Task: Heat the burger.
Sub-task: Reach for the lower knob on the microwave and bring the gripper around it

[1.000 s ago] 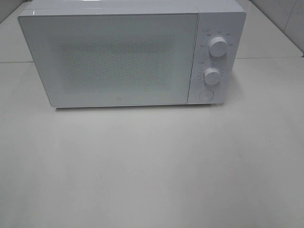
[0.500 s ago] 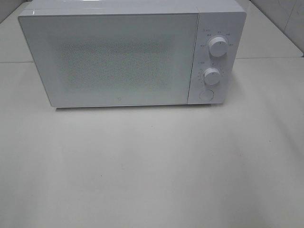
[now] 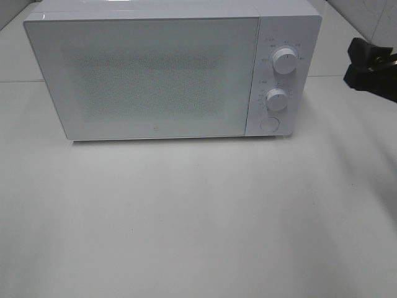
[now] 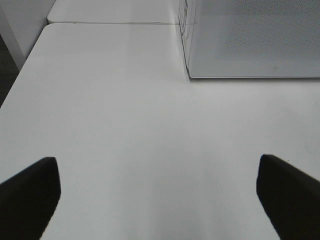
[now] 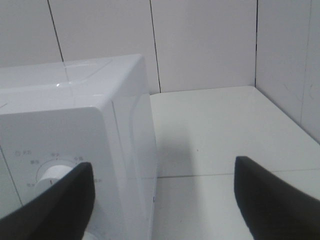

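The right gripper hangs with its jaws spread wide and nothing between them. Just to its left stands a white microwave, its side wall and control panel closest. The upper dial is near one dark finger, not touching it. Below that dial sit a lower dial and a round button. Ahead of this gripper are bare white table and a tiled wall.

The left gripper is low over the table, also spread wide and empty. The microwave's front lower corner lies ahead of it and to its right, well apart.

The microwave door is shut and its meshed window shows nothing clearly. The burger is in none of the views, so its place cannot be told.
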You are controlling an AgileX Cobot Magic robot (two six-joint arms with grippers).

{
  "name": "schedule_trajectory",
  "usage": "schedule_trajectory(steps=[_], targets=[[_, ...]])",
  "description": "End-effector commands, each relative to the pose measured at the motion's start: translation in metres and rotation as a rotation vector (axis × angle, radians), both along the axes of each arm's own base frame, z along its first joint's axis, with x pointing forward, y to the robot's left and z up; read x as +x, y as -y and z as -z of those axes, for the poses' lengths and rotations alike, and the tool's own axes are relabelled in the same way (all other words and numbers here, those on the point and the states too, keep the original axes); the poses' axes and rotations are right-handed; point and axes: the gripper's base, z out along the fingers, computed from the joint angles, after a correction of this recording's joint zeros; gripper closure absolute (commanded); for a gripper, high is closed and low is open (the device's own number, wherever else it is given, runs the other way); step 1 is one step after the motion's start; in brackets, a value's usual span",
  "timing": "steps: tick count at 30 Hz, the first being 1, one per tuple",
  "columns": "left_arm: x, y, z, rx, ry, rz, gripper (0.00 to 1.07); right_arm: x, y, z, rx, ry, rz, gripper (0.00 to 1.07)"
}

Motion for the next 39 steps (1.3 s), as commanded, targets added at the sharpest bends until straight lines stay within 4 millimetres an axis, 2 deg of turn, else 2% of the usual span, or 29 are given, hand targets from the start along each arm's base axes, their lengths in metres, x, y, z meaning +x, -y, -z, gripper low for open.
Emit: schedule_trajectory(steps=[1,2,5,10,18,25,39], targets=[[-0.002,0.0,0.0,-0.006,0.016,-0.005,0.06,0.002,-0.007,0.007,-0.019,0.002,0.012,0.31],[-0.002,0.0,0.0,-0.006,0.016,-0.005,0.06,0.004,-0.014,0.018,-0.057,-0.028,0.007,0.31],[-0.002,0.0,0.0,-0.006,0.016,-0.005,0.06,0.005,-0.02,0.033,-0.124,-0.077,-0.006,0.31],[-0.002,0.0,0.0,-0.006,0.016,-0.005,0.06,0.004,-0.029,0.038,-0.117,-0.101,-0.021,0.31],[-0.002,0.0,0.0,-0.006,0.016,-0.005,0.06,0.001,-0.056,0.051,-0.034,-0.115,-0.036,0.31],[-0.002,0.0,0.0,-0.006,0.016,-0.005,0.06,0.019,-0.074,0.062,-0.025,-0.124,-0.035,0.31],[-0.002,0.0,0.0,-0.006,0.016,-0.005,0.06,0.044,-0.085,0.079,-0.024,-0.102,-0.005,0.31]])
